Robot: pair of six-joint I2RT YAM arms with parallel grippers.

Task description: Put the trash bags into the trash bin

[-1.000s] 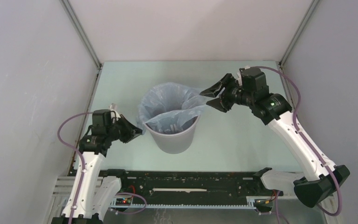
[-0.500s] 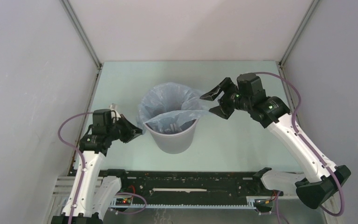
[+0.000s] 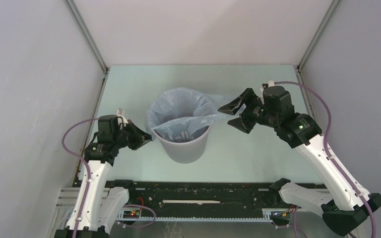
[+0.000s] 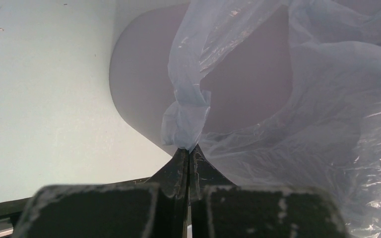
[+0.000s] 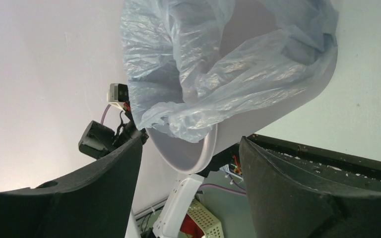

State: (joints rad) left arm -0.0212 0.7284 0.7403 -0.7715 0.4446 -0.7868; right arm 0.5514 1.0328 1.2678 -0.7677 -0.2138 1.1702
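Observation:
The round grey trash bin (image 3: 186,148) stands upright in the middle of the table. The pale-blue trash bag (image 3: 176,104) lines its mouth, and a loose flap spreads over the right rim. My left gripper (image 3: 148,139) is at the bin's left rim. In the left wrist view it (image 4: 188,151) is shut on a bunched corner of the bag (image 4: 186,119), against the bin's wall (image 4: 139,89). My right gripper (image 3: 224,115) hovers open just right of the bin, its tips near the flap. In the right wrist view it (image 5: 192,140) holds nothing, with the bag (image 5: 218,64) and the bin (image 5: 263,116) beyond.
Grey enclosure walls close in the pale green table (image 3: 258,148) on the left, back and right. A black rail (image 3: 203,191) with cabling runs along the near edge between the arm bases. The left arm's wrist (image 5: 99,140) shows past the bin in the right wrist view.
My right gripper has opened wider and drawn back to the right and slightly nearer, away from the bin's rim. The left gripper keeps its hold and has barely moved.

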